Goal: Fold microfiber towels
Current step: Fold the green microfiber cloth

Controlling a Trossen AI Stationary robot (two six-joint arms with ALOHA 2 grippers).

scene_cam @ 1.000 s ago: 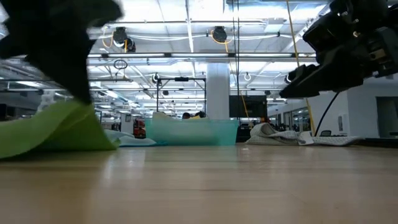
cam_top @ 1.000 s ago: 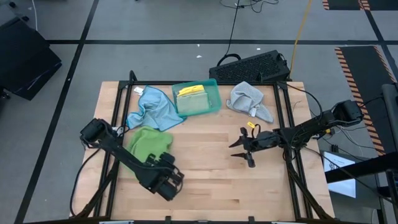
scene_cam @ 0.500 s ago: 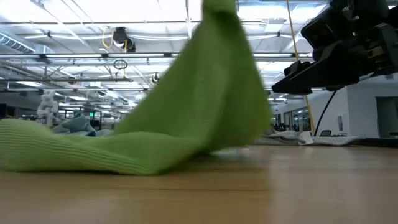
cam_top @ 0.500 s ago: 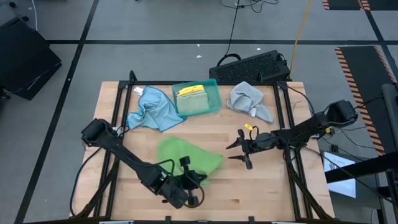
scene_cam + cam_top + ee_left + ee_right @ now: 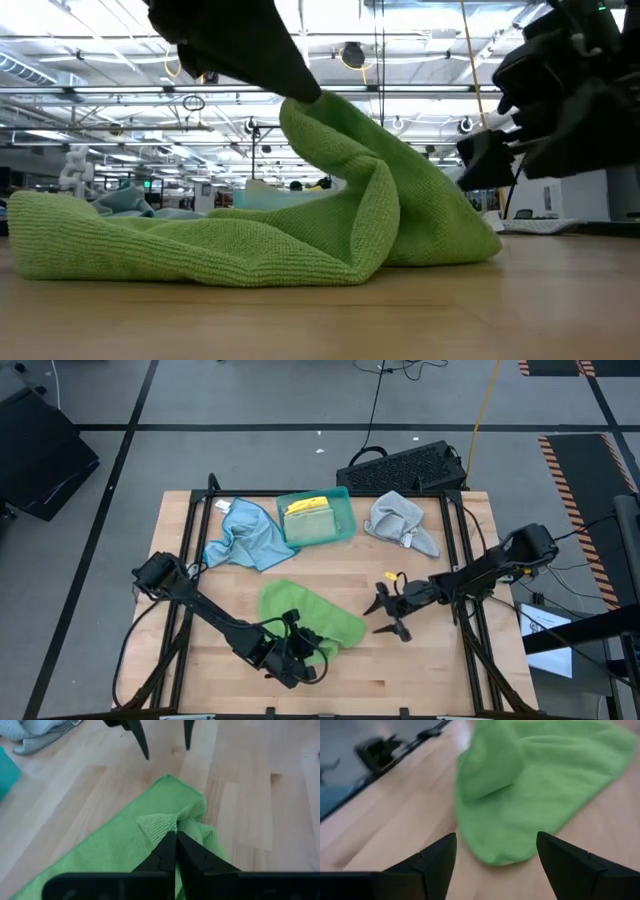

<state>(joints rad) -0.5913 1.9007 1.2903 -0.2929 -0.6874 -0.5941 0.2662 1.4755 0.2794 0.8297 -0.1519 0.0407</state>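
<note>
Green towel [image 5: 305,616] pinched in left claw [image 5: 300,651], right claw [image 5: 385,617] nearby.

Open-plan robotics lab or industrial hall.
Grey floor [image 5: 250,400] with hazard-striped tape [image 5: 575,465] upper right; ceiling strip lights [image 5: 330,15] across the low view's top.

Grey floor [image 5: 250,400] with dark seams surrounds the wooden table [image 5: 420,670]; long ceiling lights [image 5: 400,40] brighten the hall behind.
</note>
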